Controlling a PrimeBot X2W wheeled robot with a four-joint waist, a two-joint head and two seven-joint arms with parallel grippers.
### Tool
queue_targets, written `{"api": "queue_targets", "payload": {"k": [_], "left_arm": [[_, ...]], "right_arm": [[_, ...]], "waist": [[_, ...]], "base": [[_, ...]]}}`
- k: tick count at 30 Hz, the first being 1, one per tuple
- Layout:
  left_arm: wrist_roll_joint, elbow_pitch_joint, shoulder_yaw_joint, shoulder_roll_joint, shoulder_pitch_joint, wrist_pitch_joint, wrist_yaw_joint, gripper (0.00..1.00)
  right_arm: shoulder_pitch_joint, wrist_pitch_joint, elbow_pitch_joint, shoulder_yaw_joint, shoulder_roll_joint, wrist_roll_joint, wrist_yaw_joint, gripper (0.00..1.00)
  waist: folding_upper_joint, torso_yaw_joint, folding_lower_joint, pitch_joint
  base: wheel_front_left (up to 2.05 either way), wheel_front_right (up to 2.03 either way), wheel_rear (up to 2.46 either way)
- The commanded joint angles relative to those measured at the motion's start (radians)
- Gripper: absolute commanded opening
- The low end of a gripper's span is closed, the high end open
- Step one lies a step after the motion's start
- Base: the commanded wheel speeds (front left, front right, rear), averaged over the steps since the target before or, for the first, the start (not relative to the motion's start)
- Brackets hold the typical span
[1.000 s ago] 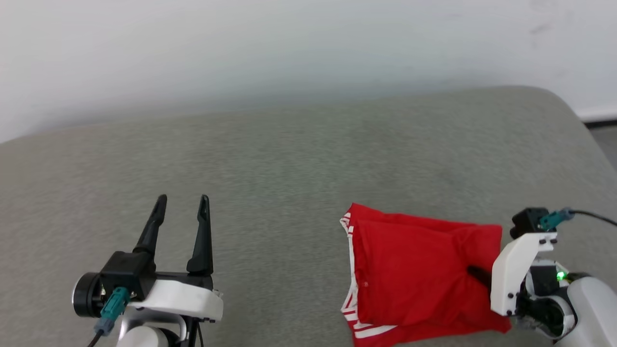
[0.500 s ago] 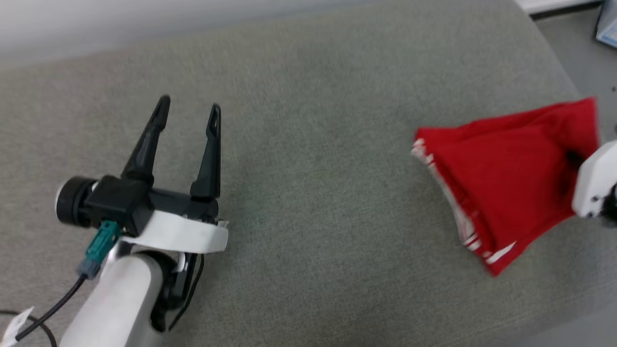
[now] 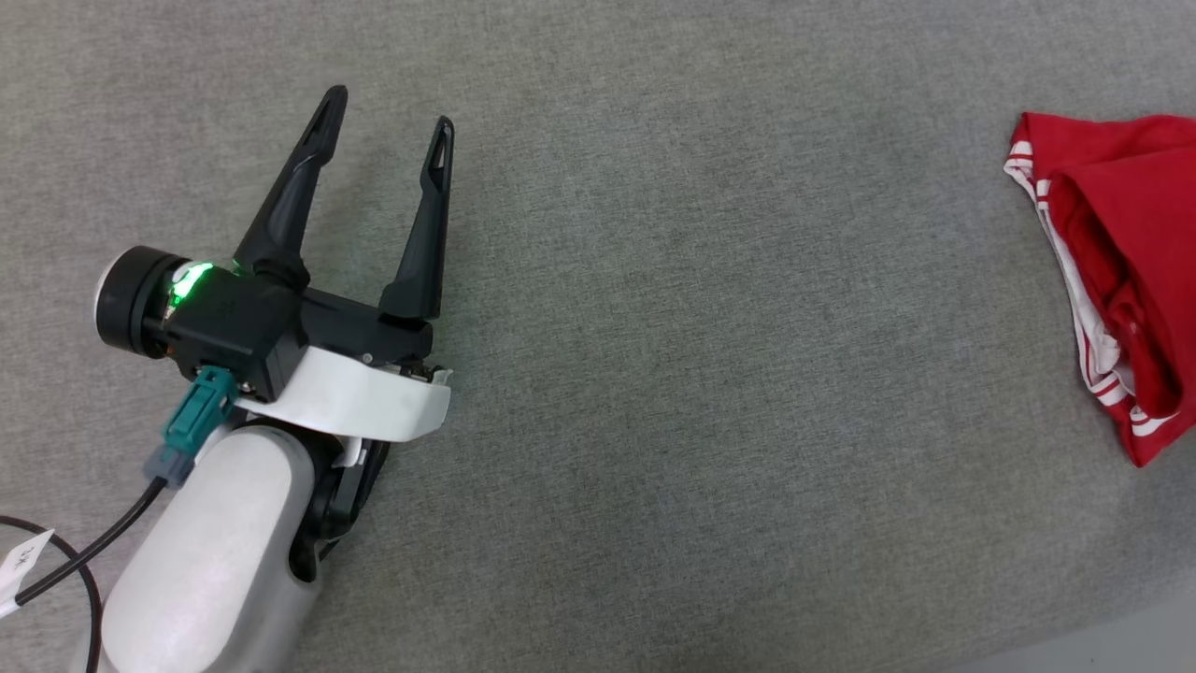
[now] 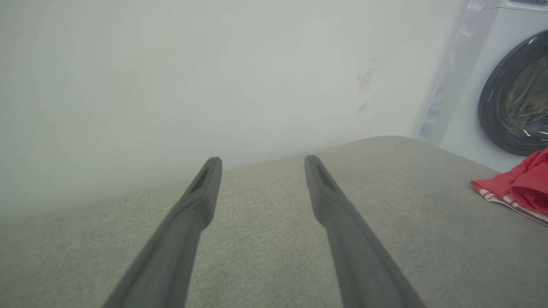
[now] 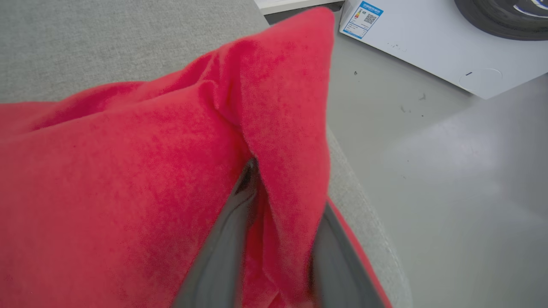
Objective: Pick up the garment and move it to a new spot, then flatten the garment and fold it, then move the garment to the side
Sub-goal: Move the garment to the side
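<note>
The garment [image 3: 1121,234], a red folded bundle with red-and-white striped trim, lies at the far right of the grey cushioned surface [image 3: 701,374], cut off by the head view's edge. In the left wrist view the garment [image 4: 522,188] shows at the right edge. My right gripper [image 5: 284,188] has a raised ridge of the garment [image 5: 128,171] between its dark fingers [image 5: 214,256], which stand a little apart and touch the cloth on both sides. My left gripper [image 3: 390,109] is open and empty over bare cushion at the left, far from the garment. From its own wrist the left gripper [image 4: 262,160] shows its fingers spread.
A white washing machine [image 4: 513,94] with a dark round door stands past the cushion's right end. Its lower panel [image 5: 428,42] and pale grey floor [image 5: 449,171] lie just beyond the garment. The cushion's edge [image 3: 1074,645] runs along the lower right, and a white wall [image 4: 171,85] is behind.
The head camera has tipped down and the wall has left its view. The garment has gone rightward, away from the left gripper, carried by the right gripper. The left gripper stays open.
</note>
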Motion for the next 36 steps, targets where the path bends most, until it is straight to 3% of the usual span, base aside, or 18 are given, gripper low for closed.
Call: {"api": "queue_targets", "payload": {"k": [1,10,21,27,36], "left_arm": [[0.002,0.004,0.001,0.002,-0.011,-0.003,-0.004,1.0],[-0.031,0.064,0.014,-0.01,0.079,-0.03,0.024,1.0],[-0.083,0.124,0.035,-0.048,0.266,-0.055,0.088,1.0],[-0.11,0.137,0.049,-0.063,0.349,-0.062,0.114,1.0],[-0.108,0.166,0.068,-0.058,0.396,-0.071,0.134,1.0]], "right_arm": [[-0.001,-0.013,0.008,-0.013,0.007,-0.017,-0.001,1.0],[0.08,-0.116,0.002,-0.1,0.036,-0.113,-0.001,1.0],[0.389,-0.145,-0.292,0.028,0.153,-0.08,-0.001,1.0],[0.543,-0.144,-0.433,0.117,0.213,-0.041,-0.001,1.0],[0.631,-0.216,-0.604,0.205,0.294,-0.035,-0.001,1.0]], "waist": [[-0.0001,0.001,-0.0001,-0.005],[-0.0001,-0.021,-0.0001,-0.146],[-0.0001,0.001,-0.0001,-0.373],[-0.0001,0.046,-0.0001,-0.45],[-0.0001,0.174,-0.0001,-0.499]], "base": [[0.0,0.0,0.0],[0.0,0.0,0.0],[0.0,0.0,0.0],[0.0,0.0,0.0],[0.0,0.0,0.0]]}}
